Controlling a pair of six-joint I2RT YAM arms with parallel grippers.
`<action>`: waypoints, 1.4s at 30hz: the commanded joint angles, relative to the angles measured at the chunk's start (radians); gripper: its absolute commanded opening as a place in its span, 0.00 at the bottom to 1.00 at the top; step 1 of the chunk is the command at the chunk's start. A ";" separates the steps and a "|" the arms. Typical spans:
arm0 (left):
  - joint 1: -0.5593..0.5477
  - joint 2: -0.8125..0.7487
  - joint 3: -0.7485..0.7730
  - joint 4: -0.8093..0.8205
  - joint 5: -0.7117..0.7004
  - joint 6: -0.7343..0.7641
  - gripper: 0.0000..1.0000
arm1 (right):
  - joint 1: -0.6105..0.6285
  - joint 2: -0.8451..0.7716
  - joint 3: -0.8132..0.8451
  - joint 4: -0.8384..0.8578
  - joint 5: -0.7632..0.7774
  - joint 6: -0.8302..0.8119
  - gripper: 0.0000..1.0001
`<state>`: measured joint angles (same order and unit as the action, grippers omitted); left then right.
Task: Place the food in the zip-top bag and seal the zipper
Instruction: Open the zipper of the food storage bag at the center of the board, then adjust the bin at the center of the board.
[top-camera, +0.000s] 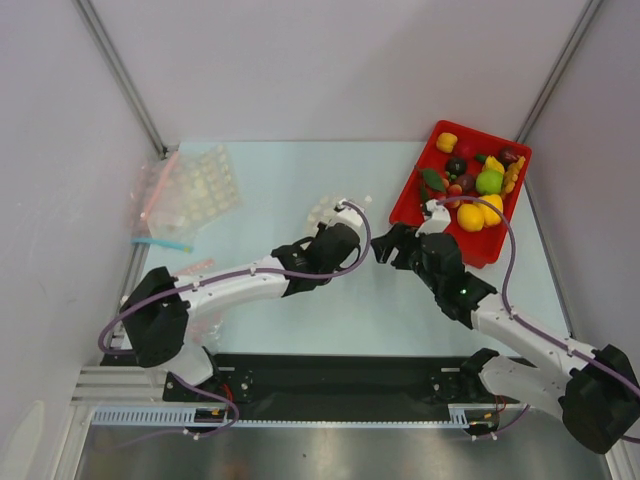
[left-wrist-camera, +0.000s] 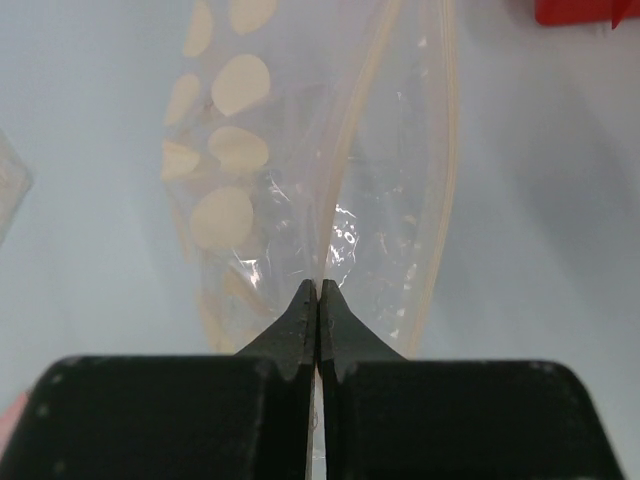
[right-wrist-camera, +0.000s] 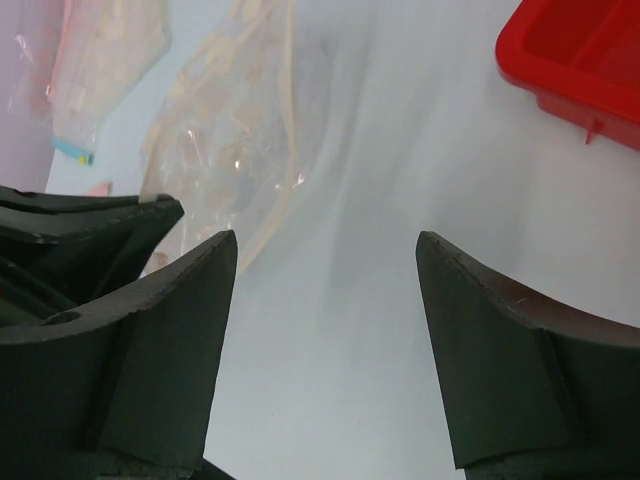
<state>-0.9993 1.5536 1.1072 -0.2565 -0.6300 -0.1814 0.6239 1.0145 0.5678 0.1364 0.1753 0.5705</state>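
So, left gripper (left-wrist-camera: 318, 292) clamps the zip-top bag (left-wrist-camera: 385, 190) mid table (top-camera: 350, 320); right gripper (right-wrist-camera: 325, 270) gapes, empty. Flimsy, slippery film, so I'd grab the stiffer zipper (left-wrist-camera: 447, 150). The food (top-camera: 480, 185) sits in the red tray (top-camera: 404, 208), far-right corner.

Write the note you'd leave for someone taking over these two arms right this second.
Left gripper: shut, pinching the zip-top bag by its edge, mid-table.
Right gripper: open and empty, beside the left one, near the red tray.
Food: all that shows lies in the tray; none seen in the bag.
Done: bag gripped.
Left: load the food, then seal the zipper.
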 joint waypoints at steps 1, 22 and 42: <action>0.001 -0.013 0.046 0.002 0.010 -0.003 0.00 | -0.009 -0.062 -0.006 0.012 0.084 -0.044 0.77; -0.001 -0.102 0.022 -0.009 -0.011 0.020 0.00 | -0.266 0.435 0.549 -0.132 0.259 -0.435 0.76; -0.001 -0.151 0.017 -0.018 -0.010 0.013 0.00 | -0.375 1.102 1.181 -0.534 0.278 -0.603 0.99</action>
<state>-0.9993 1.4540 1.1072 -0.2966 -0.6460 -0.1749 0.2539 2.0792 1.6798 -0.3073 0.3870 0.0055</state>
